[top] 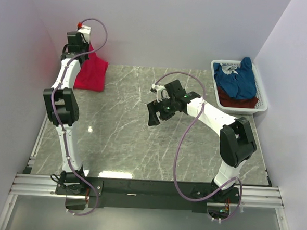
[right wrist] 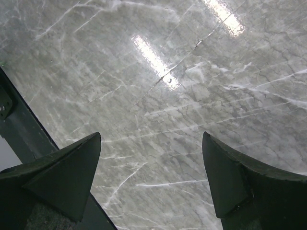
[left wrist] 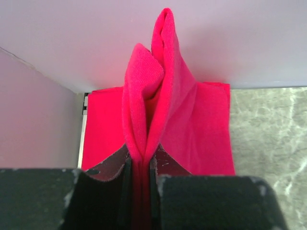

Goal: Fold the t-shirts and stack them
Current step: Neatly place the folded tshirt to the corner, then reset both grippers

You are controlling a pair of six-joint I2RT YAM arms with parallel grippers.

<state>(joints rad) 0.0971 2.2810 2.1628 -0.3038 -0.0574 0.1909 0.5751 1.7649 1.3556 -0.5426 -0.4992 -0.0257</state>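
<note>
Three shirts are in sight. One red shirt [top: 92, 75] lies in the far left corner of the table [top: 131, 145], up against the back wall [top: 164, 27]. A blue shirt [top: 239, 81] sits crumpled on top of a dark red shirt [top: 238, 102], both in the single white basket [top: 262, 95] at the far right corner.

The red shirt is folded into a rough rectangle. Its long side runs from the wall toward the arms, slightly slanted. Its far end is pulled up off the table into a bunched ridge.

The left gripper [left wrist: 140, 165] is clamped on that ridge. Its jaws are nearly together, with a thin fold of red cloth pinched between them and the loose cloth standing up beyond the tips.

The right gripper [right wrist: 151, 136] hangs over the middle of the table, well apart from every shirt. Its jaws are spread wide, with only bare marble between them, holding and touching nothing.
</note>
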